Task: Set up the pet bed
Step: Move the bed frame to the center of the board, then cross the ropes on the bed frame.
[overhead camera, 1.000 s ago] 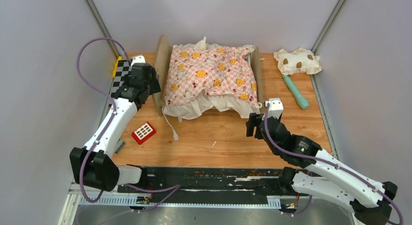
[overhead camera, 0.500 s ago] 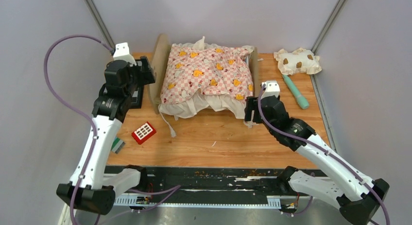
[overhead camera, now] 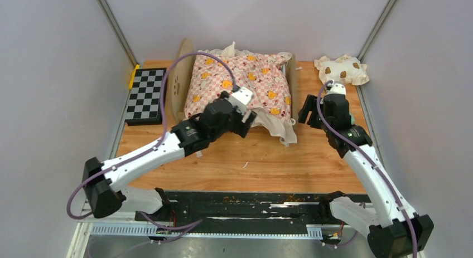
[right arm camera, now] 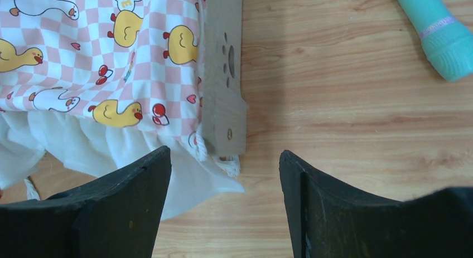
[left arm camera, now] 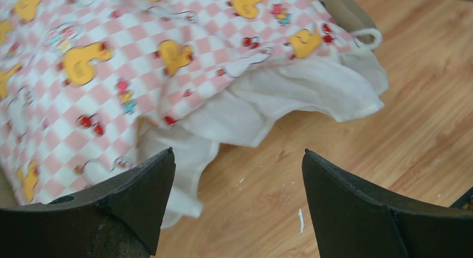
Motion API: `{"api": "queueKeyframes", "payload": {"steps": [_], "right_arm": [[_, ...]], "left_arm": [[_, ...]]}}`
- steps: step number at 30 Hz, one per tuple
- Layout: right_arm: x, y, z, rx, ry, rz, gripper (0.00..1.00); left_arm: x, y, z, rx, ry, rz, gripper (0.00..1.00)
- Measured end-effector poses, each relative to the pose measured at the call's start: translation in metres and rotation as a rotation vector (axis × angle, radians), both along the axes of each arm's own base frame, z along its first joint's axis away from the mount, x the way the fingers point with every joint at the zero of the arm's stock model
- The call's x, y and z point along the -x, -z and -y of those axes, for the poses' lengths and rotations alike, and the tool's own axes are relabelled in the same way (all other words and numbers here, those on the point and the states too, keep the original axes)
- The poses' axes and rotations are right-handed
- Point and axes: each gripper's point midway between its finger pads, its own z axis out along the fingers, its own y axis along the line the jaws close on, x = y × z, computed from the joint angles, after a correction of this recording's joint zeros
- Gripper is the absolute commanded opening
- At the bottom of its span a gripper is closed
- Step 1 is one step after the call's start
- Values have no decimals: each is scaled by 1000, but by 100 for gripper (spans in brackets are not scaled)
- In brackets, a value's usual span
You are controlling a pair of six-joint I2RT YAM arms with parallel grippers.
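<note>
All on one tabletop (overhead camera: 268,157): bed (overhead camera: 179,88) at far middle, cushion (overhead camera: 240,79) slumped over it. Left end effector (left arm camera: 236,157) & right end effector (right arm camera: 224,155) both apart, empty. Risk: left snags ruffle (left arm camera: 268,102), drags frame; right bumps footboard (right arm camera: 223,74).

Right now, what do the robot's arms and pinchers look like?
Both arms are white tubes with black joints. A purple cable loops along the left arm, another down the right arm. The left gripper and right gripper each have two chunky black wedge-shaped fingers, slightly scuffed.
</note>
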Motion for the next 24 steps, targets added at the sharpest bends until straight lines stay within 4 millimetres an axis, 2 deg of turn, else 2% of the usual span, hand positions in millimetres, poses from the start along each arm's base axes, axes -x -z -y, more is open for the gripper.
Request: {"api": "queueKeyframes", "payload": {"steps": [3,6,9,11,17,24], "right_arm": [[18,-9,11,-41,32,37,71],[44,-34,20,-98,55,132,71],[69,-59,27,-142,66,225,71],[83,-68,32,-156,73,258,72],[103,-65,39,-150,82,242,71],[119,-68,45,-137,85,237,72]], "left_arm": [[5,24,44,-110,134,46,87],[6,42,79,-188,259,81,86],[7,55,107,-243,377,144,86],[7,59,121,-268,437,190,86],[6,57,170,-335,625,362,85],[-2,71,196,-443,749,466,76]]}}
